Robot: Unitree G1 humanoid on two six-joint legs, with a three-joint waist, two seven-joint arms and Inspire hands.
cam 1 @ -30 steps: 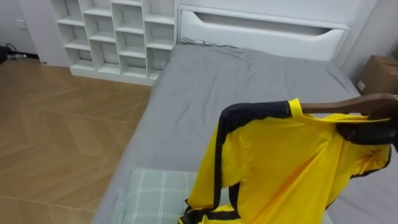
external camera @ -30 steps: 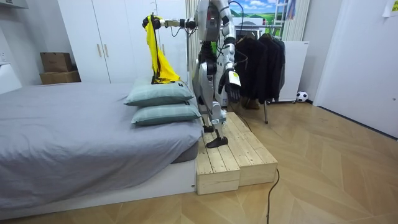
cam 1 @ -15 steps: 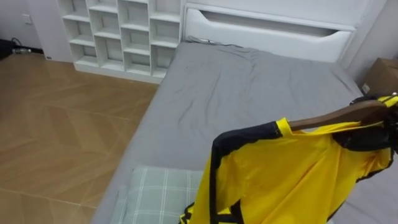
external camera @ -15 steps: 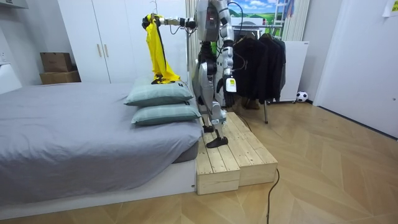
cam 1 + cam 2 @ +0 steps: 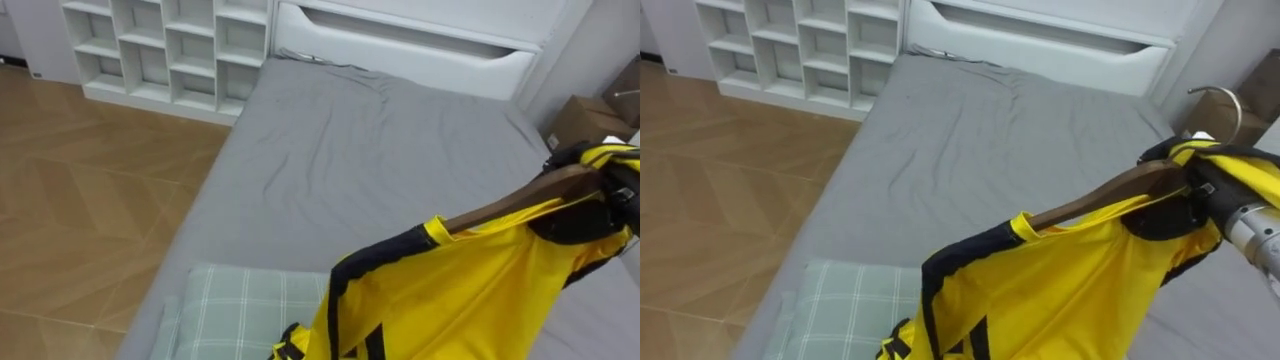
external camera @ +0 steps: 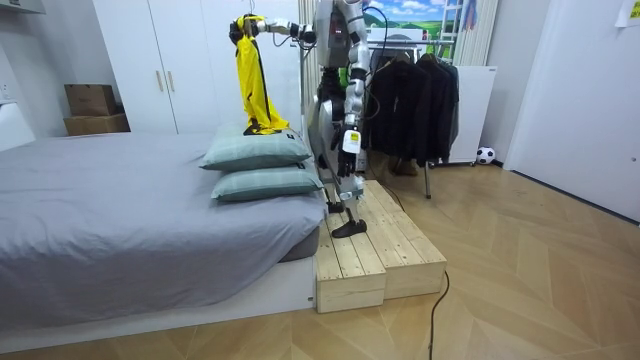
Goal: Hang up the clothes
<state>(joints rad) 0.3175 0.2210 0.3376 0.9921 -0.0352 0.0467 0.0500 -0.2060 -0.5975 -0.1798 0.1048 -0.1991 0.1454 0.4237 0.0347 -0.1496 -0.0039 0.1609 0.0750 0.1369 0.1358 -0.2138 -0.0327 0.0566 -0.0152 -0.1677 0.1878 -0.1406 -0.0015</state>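
One grey bed lies below, a checked pillow at its near end. Over the pillow hangs the yellow shirt on a wooden hanger, which the raised right hand clamps near the hook. The left hand hangs at the robot's side, its state unclear.

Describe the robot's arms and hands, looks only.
Both arms are silver-grey segments with dark joints. The right hand is black on a round silver wrist; the left hand is dark too, with a small white tag.
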